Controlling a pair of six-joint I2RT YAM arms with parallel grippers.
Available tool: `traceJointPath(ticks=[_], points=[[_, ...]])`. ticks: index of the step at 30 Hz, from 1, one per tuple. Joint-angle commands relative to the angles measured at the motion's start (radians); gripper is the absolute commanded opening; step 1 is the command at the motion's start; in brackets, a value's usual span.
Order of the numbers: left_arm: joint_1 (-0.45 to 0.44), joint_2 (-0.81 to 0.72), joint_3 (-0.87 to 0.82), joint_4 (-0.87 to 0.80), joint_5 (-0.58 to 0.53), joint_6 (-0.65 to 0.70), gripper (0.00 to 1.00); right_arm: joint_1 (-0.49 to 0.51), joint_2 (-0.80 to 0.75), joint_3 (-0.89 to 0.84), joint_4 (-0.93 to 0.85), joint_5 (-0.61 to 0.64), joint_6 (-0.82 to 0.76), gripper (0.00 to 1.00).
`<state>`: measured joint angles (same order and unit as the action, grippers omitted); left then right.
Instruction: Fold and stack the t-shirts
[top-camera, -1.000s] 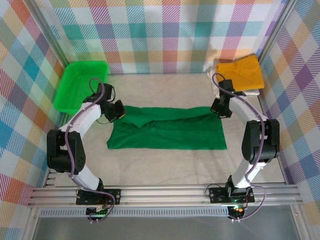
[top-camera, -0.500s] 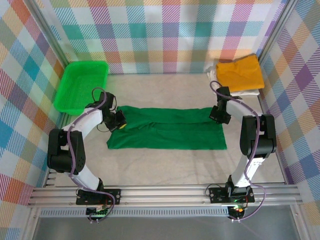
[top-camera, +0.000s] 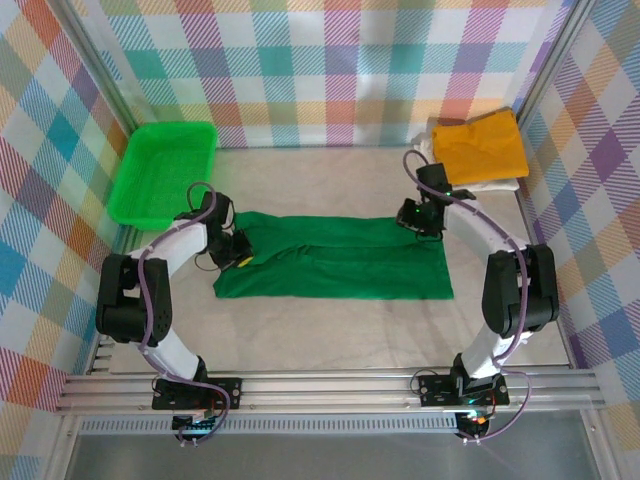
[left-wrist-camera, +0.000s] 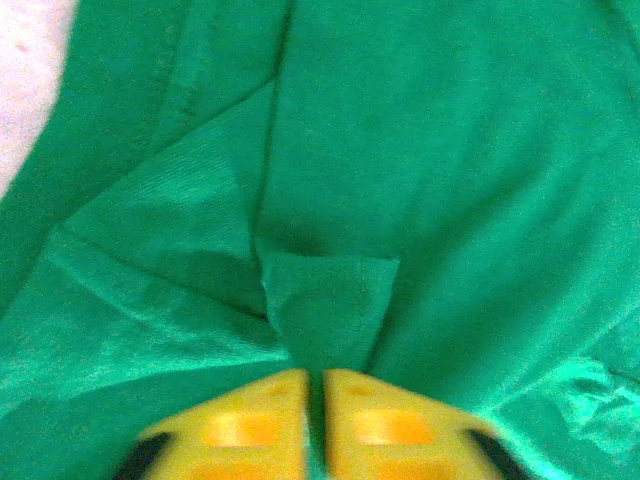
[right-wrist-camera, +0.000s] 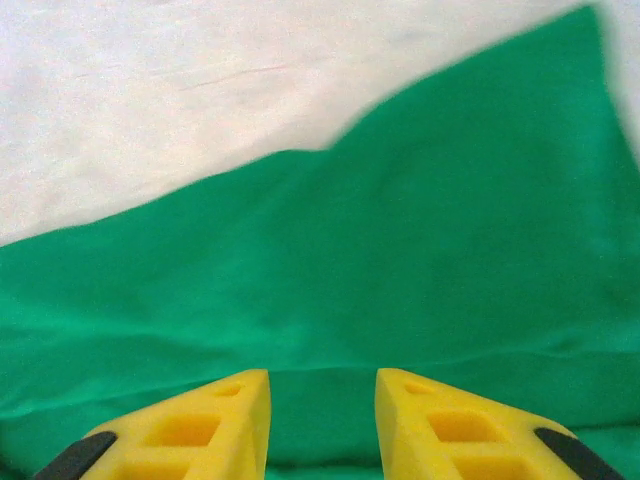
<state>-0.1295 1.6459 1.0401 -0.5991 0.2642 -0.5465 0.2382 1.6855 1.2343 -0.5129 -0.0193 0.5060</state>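
At the far left corner of the bench (top-camera: 330, 330) sits a bright green basket (top-camera: 160, 175), well apart from the cloth work.

Just in front of it, the left hand (top-camera: 238, 250) is down on the left end of the dark green shirt (top-camera: 340, 265). That shirt lies flat across the middle of the bench as a wide band, with a long crease running along its length and the far layer lapped over the near one.

In the left wrist view the left hand (left-wrist-camera: 316, 378) has its two yellow fingers (left-wrist-camera: 240, 425) nearly together, with only a thin slit between them. A small tuck of the dark green shirt (left-wrist-camera: 450, 150) runs down to that slit. Whether the tuck is nipped or free I cannot tell. A sliver of pale bench (left-wrist-camera: 25, 80) shows at the upper left.

Further right, the right hand (top-camera: 422, 228) is at the shirt's far right corner. Seen from the right wrist, the right hand (right-wrist-camera: 322, 375) has its fingers (right-wrist-camera: 190, 430) clearly apart and holds nothing. The dark green shirt (right-wrist-camera: 400, 270) is smooth between and beyond them, and its edge slants across the bare bench (right-wrist-camera: 200, 100).

In the far right corner lies the yellow shirt (top-camera: 480, 148), folded, on top of the white shirt (top-camera: 505, 184), whose edges show beneath it. The pile is apart from the green one.
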Motion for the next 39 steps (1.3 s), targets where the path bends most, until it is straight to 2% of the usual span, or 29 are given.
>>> traceJointPath(ticks=[1, 3, 6, 9, 12, 15, 18, 20, 24, 27, 32, 39], points=[[-0.012, -0.039, -0.02, -0.031, -0.093, 0.018, 0.37, 0.018, 0.007, 0.011, 0.034, -0.07, -0.014, 0.34], [-0.022, -0.124, -0.041, -0.036, -0.188, 0.01, 0.43, 0.019, 0.011, 0.005, 0.044, -0.078, -0.012, 0.35], [-0.054, -0.256, -0.082, -0.01, -0.274, 0.002, 0.43, 0.019, 0.014, 0.002, 0.042, -0.071, -0.015, 0.35], [-0.119, -0.306, -0.102, 0.045, -0.225, 0.004, 0.34, 0.019, 0.011, -0.011, 0.056, -0.068, -0.014, 0.35], [-0.202, -0.249, -0.117, 0.121, -0.143, -0.051, 0.34, 0.019, 0.015, -0.015, 0.064, -0.071, -0.01, 0.36], [-0.267, -0.155, -0.13, 0.164, -0.148, -0.111, 0.36, 0.019, 0.016, -0.022, 0.081, -0.08, 0.001, 0.36], [-0.285, -0.075, -0.129, 0.215, -0.134, -0.144, 0.46, 0.02, 0.014, -0.029, 0.094, -0.093, 0.006, 0.36], [-0.291, -0.044, -0.114, 0.228, -0.155, -0.14, 0.57, 0.021, 0.013, -0.036, 0.096, -0.101, 0.001, 0.37], [-0.291, -0.01, -0.067, 0.233, -0.2, -0.114, 0.58, 0.021, 0.002, -0.05, 0.1, -0.103, -0.007, 0.37], [-0.291, 0.003, -0.03, 0.234, -0.212, -0.096, 0.54, 0.021, -0.008, -0.058, 0.101, -0.1, -0.007, 0.37], [-0.291, 0.038, 0.037, 0.209, -0.244, -0.067, 0.52, 0.02, -0.017, -0.064, 0.102, -0.096, -0.011, 0.38], [-0.282, 0.167, 0.12, 0.216, -0.266, -0.004, 0.51, 0.02, -0.011, -0.068, 0.115, -0.102, -0.012, 0.39]])
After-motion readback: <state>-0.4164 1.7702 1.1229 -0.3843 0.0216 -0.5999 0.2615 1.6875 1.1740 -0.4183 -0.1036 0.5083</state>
